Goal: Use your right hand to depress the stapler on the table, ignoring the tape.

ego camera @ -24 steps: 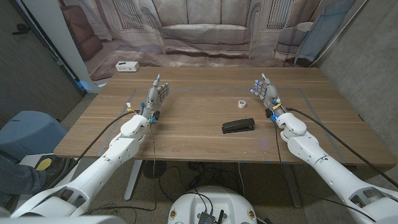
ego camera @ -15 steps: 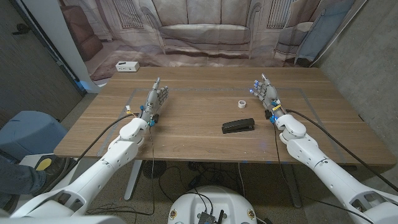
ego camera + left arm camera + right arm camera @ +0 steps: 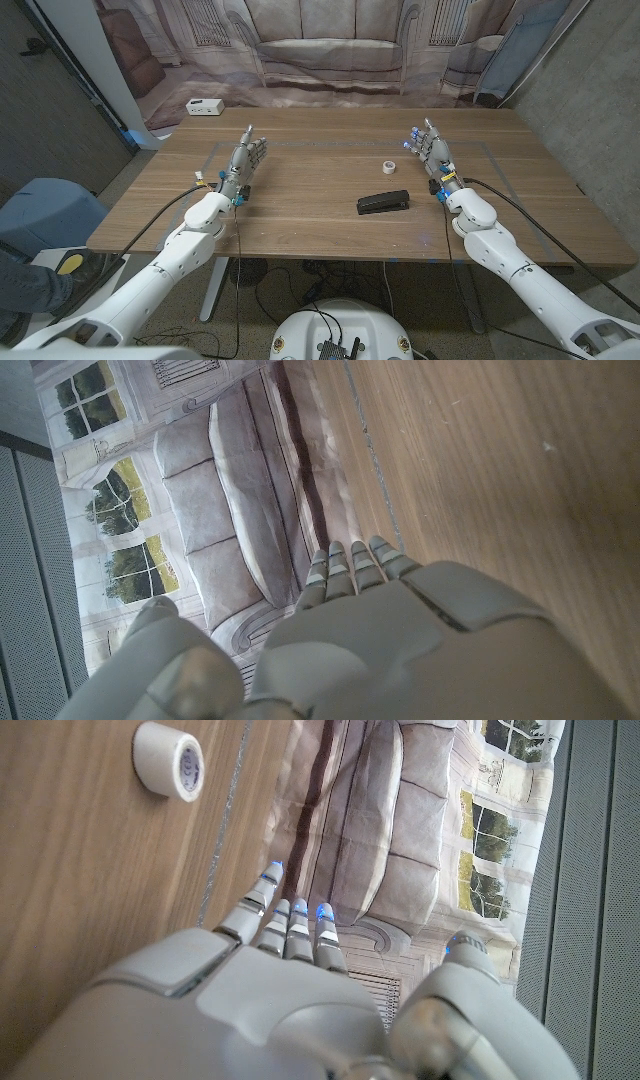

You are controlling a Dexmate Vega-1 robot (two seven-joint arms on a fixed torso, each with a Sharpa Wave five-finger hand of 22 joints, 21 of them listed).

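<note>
Stapler [image 3: 384, 203] untouched, tape [image 3: 388, 166] near, right hand [image 3: 428, 148] palm side hidden

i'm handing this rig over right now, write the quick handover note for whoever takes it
Right hand: holds nothing, fingers extended, off to the right of the stapler, not touching it.
Left hand: holds nothing, fingers extended, on the table's left half, away from the job's things.
Stapler: black, lying on the wooden table right of centre, untouched.
Tape: small white roll just beyond the stapler; leave it.
Done: nothing yet.
Left: bring the right hand over the stapler and press it down.
</note>
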